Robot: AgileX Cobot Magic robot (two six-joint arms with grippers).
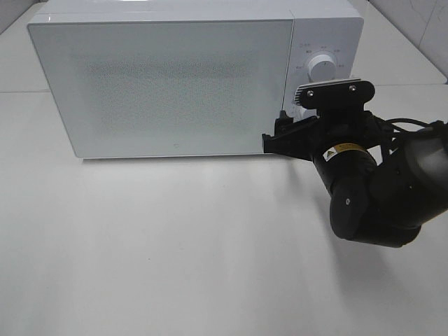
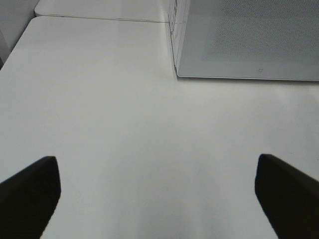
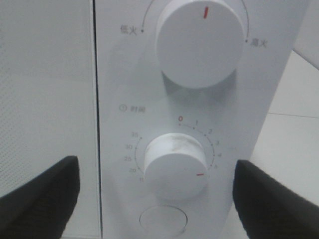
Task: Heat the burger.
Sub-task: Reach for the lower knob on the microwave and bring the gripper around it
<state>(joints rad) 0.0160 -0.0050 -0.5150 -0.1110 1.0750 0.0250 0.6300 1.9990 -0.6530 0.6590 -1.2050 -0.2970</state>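
White table (image 1: pixel 175 245) bears white microwave (image 1: pixel 168 84), door shut, standing toward rear

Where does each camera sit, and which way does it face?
Exterior high: mounted above, looking down on the closed white box-shaped microwave and white tabletop; the black right arm shows at the control panel.
Left wrist: low over the tabletop, facing the microwave's lower front corner; the open left gripper shows its fingertips.
Right wrist: close up, facing the white round timer knob, framed by the open right gripper.
Shared: all three see the microwave.
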